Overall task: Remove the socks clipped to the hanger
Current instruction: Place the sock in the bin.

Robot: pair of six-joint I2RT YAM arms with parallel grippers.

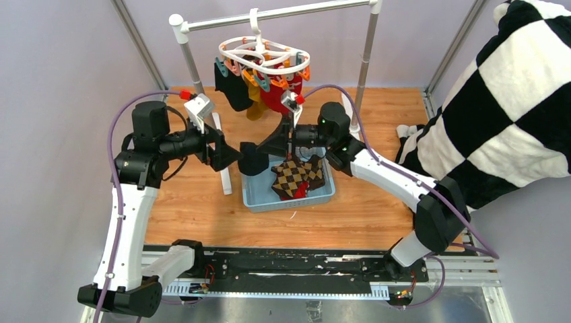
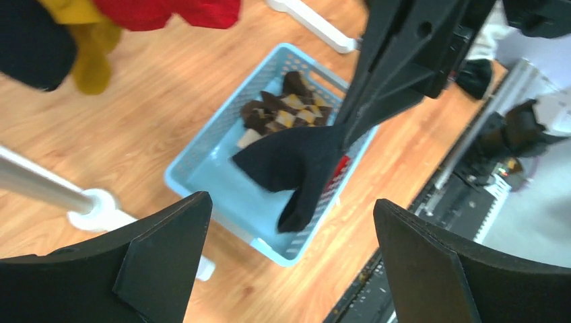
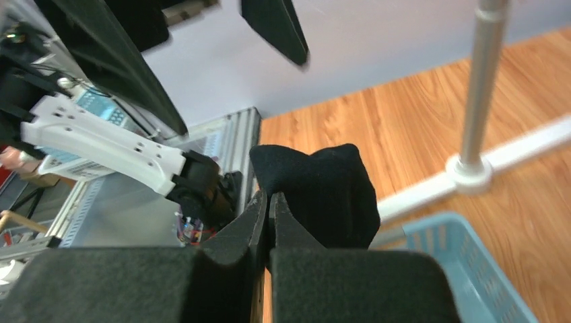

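Note:
The white ring hanger [image 1: 264,57] hangs from the rail with a dark sock [image 1: 232,87], a mustard sock [image 1: 254,106] and a red sock [image 1: 277,99] clipped to it. My right gripper [image 1: 268,149] is shut on another dark sock [image 1: 252,161] and holds it over the left end of the blue basket [image 1: 260,198]. That sock also shows in the right wrist view [image 3: 323,192] between my shut fingers [image 3: 268,202], and in the left wrist view [image 2: 296,165]. Argyle socks [image 1: 296,176] lie in the basket. My left gripper [image 1: 227,155] is open and empty just left of the held sock.
The grey rail stand [image 1: 367,60] spans the back, with its white foot [image 1: 222,158] on the wood beside my left gripper. A big black-and-white checkered blanket [image 1: 505,101] hangs at the right. A little red fabric [image 1: 301,190] shows in the basket.

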